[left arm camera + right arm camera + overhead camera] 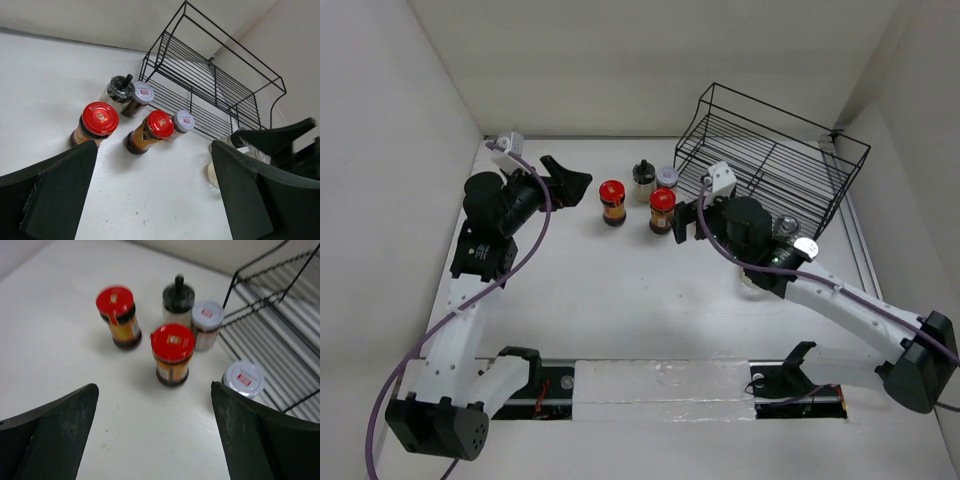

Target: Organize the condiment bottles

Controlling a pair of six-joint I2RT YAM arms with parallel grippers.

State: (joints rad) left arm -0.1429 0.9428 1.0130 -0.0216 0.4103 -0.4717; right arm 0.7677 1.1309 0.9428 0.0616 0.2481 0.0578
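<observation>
Two dark jars with red caps (612,201) (662,210) stand mid-table. Behind them are a black-lidded jar (643,174) and a silver-lidded jar (667,177). In the right wrist view the red caps (116,302) (172,342), the black lid (177,295) and two silver lids (207,315) (243,378) show. My right gripper (690,212) (154,390) is open and empty, just short of the nearer red-cap jar. My left gripper (575,180) (153,151) is open and empty, left of the jars (99,120) (159,125).
A black wire rack (770,160) (215,85) lies tilted at the back right, with a silver-lidded jar (184,121) at its front edge. Two more silver-topped jars (785,228) (807,247) stand beside my right forearm. White walls close in the table.
</observation>
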